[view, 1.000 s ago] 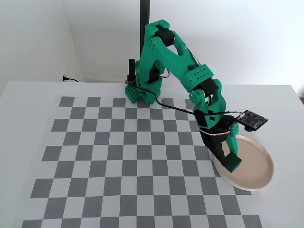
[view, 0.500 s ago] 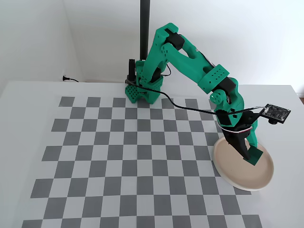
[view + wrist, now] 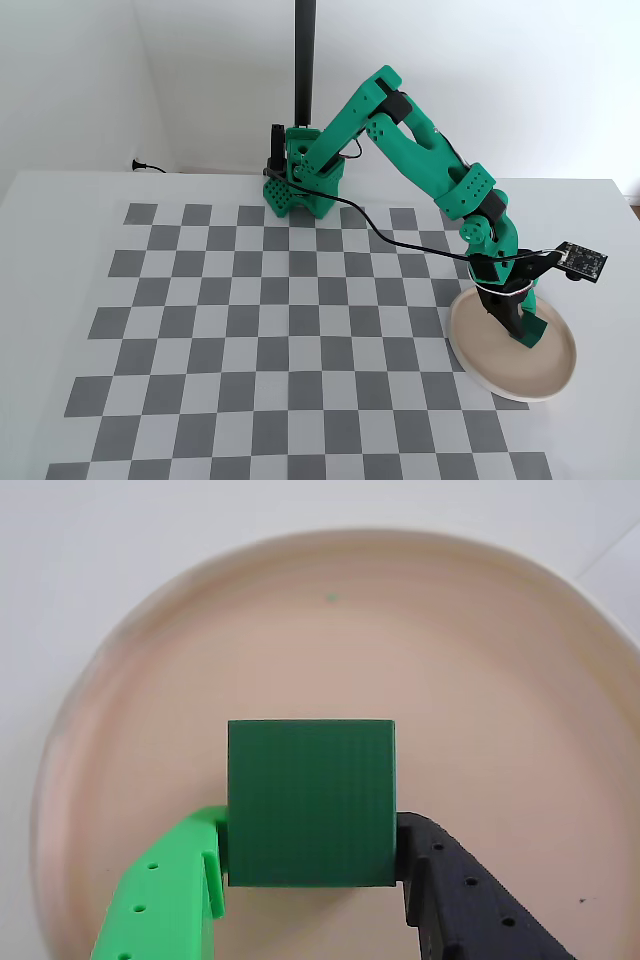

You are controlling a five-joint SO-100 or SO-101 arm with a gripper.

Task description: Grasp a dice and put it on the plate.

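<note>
claw (image 3: 312, 865): green and black fingers pinching the small dark green plastic cube (image 3: 310, 800) | cube: over the middle of the round pale beige-pink plate (image 3: 470, 352) | plate: on checkerboard tabletop (image 3: 250, 330)

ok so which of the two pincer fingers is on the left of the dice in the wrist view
The bright green finger; the black finger presses the right side of the dice.

A grey-and-white checkerboard mat (image 3: 290, 330) covers the white table (image 3: 60, 210); a black pole (image 3: 305, 60) stands behind.
</note>
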